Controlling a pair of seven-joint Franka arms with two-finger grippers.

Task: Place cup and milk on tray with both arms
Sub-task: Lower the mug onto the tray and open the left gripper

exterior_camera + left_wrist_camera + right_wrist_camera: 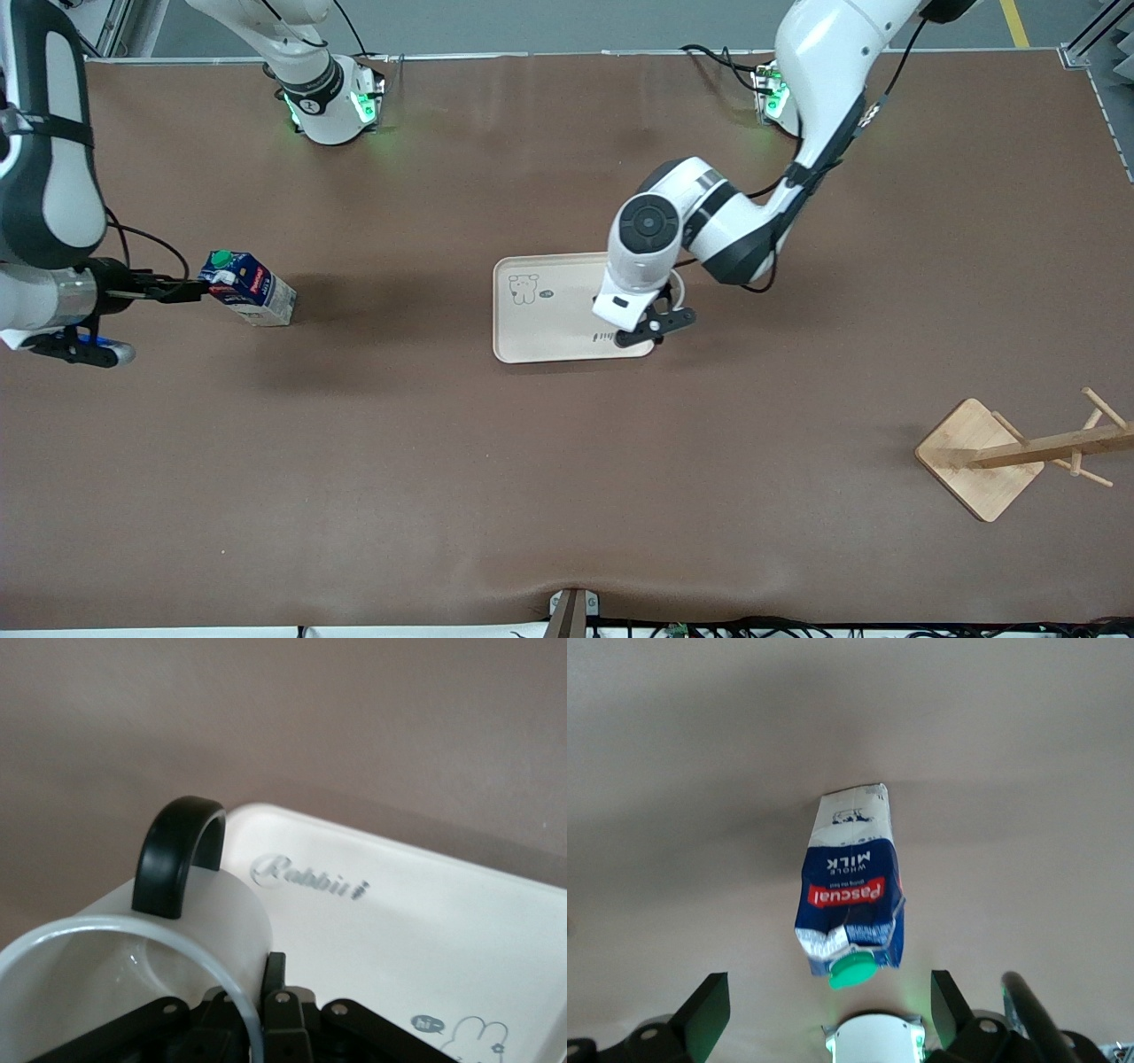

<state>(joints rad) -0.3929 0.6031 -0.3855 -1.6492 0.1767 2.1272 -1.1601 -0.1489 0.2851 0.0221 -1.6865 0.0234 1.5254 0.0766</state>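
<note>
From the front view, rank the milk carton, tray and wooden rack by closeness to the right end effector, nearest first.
1. Milk carton: right at the right end effector, whose fingers are open on either side of it, toward the right arm's end of the table.
2. Tray: mid-table.
3. Wooden rack: toward the left arm's end, nearest the front camera.

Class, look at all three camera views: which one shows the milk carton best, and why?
The right wrist view: the milk fills the middle, label and green cap plain, between the open right claw. The front view shows it small at the right arm's end of the table. The left wrist view shows no milk.
</note>
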